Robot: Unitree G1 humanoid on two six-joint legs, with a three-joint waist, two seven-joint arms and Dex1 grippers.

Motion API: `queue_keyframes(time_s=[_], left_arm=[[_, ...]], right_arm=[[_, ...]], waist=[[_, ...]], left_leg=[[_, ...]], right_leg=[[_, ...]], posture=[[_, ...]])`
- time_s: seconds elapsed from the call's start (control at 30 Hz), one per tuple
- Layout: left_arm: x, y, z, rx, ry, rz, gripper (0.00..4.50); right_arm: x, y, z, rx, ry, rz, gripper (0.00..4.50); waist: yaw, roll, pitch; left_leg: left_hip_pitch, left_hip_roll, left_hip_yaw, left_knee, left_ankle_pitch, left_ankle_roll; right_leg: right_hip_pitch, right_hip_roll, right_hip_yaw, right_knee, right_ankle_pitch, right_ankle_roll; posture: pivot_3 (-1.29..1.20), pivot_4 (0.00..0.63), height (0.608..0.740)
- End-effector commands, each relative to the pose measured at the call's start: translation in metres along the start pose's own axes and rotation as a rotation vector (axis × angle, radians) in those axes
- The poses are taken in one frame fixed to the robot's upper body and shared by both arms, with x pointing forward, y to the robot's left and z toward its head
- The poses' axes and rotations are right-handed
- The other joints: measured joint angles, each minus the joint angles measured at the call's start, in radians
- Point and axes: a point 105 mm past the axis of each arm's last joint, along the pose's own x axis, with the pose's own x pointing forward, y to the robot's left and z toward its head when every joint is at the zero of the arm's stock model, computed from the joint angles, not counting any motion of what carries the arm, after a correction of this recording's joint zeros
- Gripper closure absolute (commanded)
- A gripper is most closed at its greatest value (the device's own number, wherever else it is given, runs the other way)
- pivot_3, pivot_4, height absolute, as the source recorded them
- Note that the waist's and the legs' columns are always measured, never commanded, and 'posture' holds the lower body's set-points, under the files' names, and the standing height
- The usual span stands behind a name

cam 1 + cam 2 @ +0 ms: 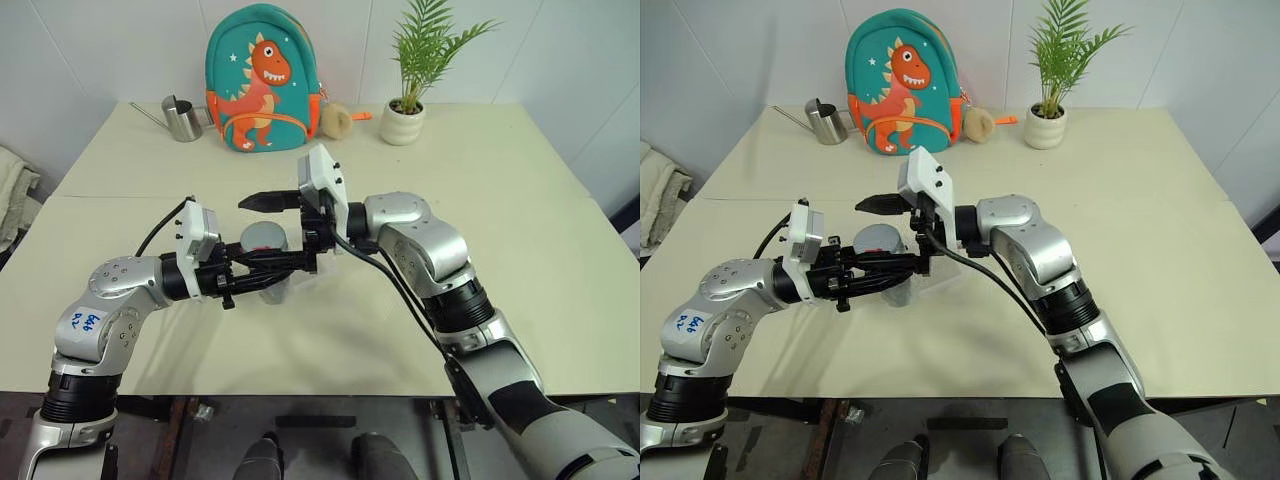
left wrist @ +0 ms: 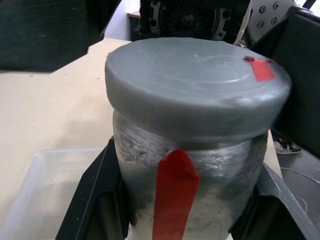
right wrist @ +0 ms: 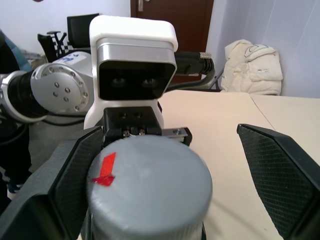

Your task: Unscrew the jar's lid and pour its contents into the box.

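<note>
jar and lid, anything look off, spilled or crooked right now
Nothing stands out. The jar is upright in the left end effector, the lid sits flat on it, and the box below shows no spill. The right end effector is open around the lid.

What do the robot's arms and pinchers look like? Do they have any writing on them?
Both arms are shiny silver tubes with black rings at the joints. The left arm has blue handwriting on a white patch near its wrist. Each wrist carries a white and silver camera block, and black cables run along both arms. The left gripper and right gripper each have two flat black fingers with a bumpy grid texture.
</note>
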Motion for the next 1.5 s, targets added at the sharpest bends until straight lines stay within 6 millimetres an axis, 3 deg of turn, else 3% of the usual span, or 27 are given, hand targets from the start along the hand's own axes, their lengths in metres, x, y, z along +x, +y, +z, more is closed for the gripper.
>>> queue_keyframes(time_s=[0.03,0.23,0.4,0.57,0.73,0.93,1.17,1.5], left_arm=[[-0.001,-0.009,0.011,0.055,-0.022,-0.044,2.57],[-0.003,-0.008,0.010,0.054,-0.021,-0.040,2.57],[-0.005,-0.006,0.011,0.060,-0.015,-0.030,2.57],[-0.006,-0.004,0.010,0.063,-0.009,-0.023,2.57],[-0.003,-0.003,0.010,0.063,-0.009,-0.022,2.57],[-0.001,-0.003,0.010,0.060,-0.009,-0.028,2.57],[0.000,-0.002,0.011,0.060,-0.014,-0.031,2.57],[0.001,-0.003,0.011,0.057,-0.020,-0.033,2.57]], right_arm=[[-0.037,-0.026,0.010,-0.043,0.009,-0.137,0.03],[-0.081,-0.033,-0.001,-0.022,0.066,-0.199,0.03],[-0.092,-0.027,0.002,0.021,0.039,-0.191,0.03],[-0.075,-0.003,0.015,0.053,-0.030,-0.068,0.03],[-0.042,0.013,0.020,0.052,-0.054,-0.014,0.03],[-0.011,0.014,0.019,0.040,-0.044,-0.017,0.03],[0.005,0.015,0.016,0.021,-0.029,-0.015,0.03],[0.005,-0.001,0.017,0.004,-0.031,-0.081,0.03]], waist=[[0.000,0.000,0.000],[0.005,0.000,0.000],[0.001,-0.001,0.001],[-0.003,-0.001,0.001],[-0.001,-0.001,0.001],[0.000,-0.001,0.001],[0.000,-0.001,0.001],[-0.001,-0.001,0.001]], left_leg=[[0.000,0.000,0.000,0.000,0.000,0.000],[0.000,0.000,0.000,0.000,0.000,0.000],[0.000,0.000,0.003,0.000,0.000,0.001],[0.000,0.001,0.004,0.000,0.000,0.001],[0.000,0.001,0.004,0.001,0.000,0.001],[0.000,0.001,0.004,0.001,0.000,0.001],[0.000,0.001,0.004,0.001,0.000,0.001],[0.000,0.001,0.004,0.001,0.000,0.001]], right_leg=[[0.000,0.000,0.000,0.000,0.000,0.000],[0.000,0.000,0.000,-0.001,0.000,0.000],[0.000,0.000,0.002,-0.001,0.000,0.000],[-0.001,0.000,0.003,-0.001,0.000,0.001],[-0.001,0.000,0.004,0.000,0.000,0.001],[-0.001,0.000,0.004,0.000,0.000,0.001],[-0.001,0.000,0.004,0.000,0.000,0.001],[-0.002,0.000,0.004,0.000,0.000,0.001]], posture=[[0.00,0.150,0.740],[0.00,0.150,0.740],[0.00,0.150,0.740],[0.00,0.150,0.740],[0.00,0.150,0.740],[0.00,0.150,0.740],[0.00,0.150,0.740],[0.00,0.150,0.740]])
